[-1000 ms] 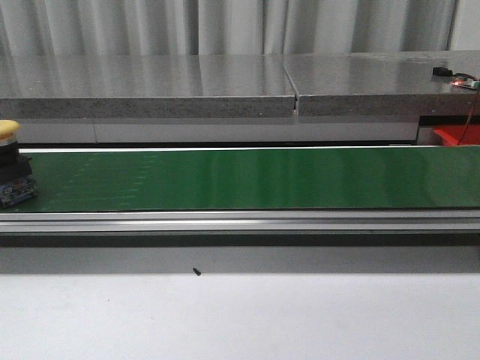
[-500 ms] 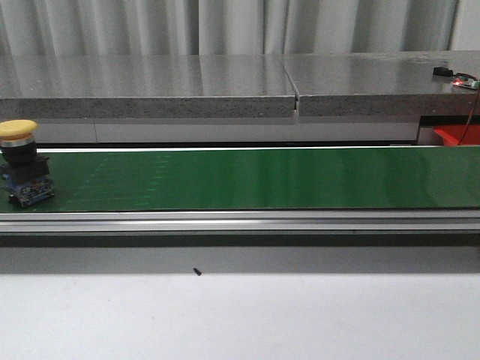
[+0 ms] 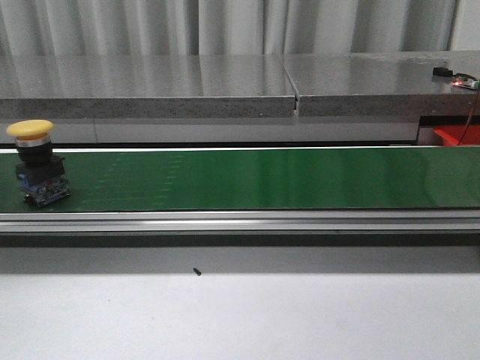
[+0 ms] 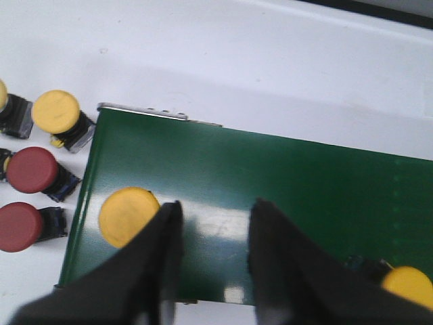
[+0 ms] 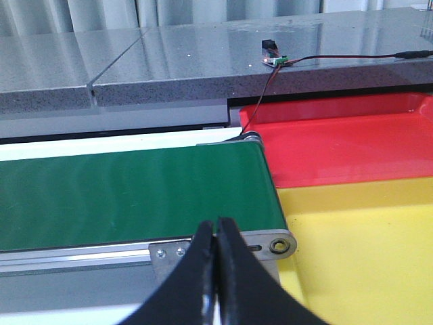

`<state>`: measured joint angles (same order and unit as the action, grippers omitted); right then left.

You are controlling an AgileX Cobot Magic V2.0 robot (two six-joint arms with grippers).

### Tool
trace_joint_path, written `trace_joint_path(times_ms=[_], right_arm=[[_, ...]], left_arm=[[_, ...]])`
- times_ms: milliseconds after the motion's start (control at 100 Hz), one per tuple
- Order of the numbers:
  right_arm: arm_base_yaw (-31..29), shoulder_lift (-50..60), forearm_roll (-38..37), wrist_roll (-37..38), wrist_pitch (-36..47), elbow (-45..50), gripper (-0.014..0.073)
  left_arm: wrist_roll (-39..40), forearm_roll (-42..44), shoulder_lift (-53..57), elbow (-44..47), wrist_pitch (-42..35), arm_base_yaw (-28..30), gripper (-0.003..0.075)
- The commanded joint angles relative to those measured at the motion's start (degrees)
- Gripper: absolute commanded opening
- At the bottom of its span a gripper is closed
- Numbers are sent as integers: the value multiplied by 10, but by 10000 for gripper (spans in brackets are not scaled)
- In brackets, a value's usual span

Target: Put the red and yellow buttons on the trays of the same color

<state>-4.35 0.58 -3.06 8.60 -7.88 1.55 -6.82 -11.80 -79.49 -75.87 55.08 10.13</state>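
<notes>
Two yellow buttons (image 4: pixel 128 217) sit on the green belt's (image 3: pixel 262 178) left end, trays (image 5: pixel 365 237) bare, left gripper (image 4: pixel 211 237) spread, right gripper (image 5: pixel 216 257) pressed together.

A long green conveyor belt (image 3: pixel 262 178) in an aluminium frame carried a yellow mushroom-head push button (image 3: pixel 36 161) upright near its left end. Beside that end, red and yellow push buttons (image 4: pixel 40 169) lay on the white table (image 4: pixel 270 54).

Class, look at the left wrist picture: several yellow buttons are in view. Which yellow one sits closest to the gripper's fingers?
The yellow button on the belt, right beside the left gripper. The other belt button sits further from the fingers, and another yellow one lies off the belt.
</notes>
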Motion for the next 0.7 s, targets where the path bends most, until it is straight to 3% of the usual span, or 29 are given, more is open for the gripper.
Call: trace_joint_path(times_ms=[0, 280, 690], right_arm=[[-4, 12, -3, -1, 49, -8, -66], [-4, 12, -3, -1, 49, -8, -66], [-4, 12, -5, -1, 50, -8, -66]], left_arm=[[-2, -11, 54, 7, -33, -22, -17], [-2, -10, 177, 117, -49, -59, -19], [-30, -12, 366, 256, -61, -62, -19]])
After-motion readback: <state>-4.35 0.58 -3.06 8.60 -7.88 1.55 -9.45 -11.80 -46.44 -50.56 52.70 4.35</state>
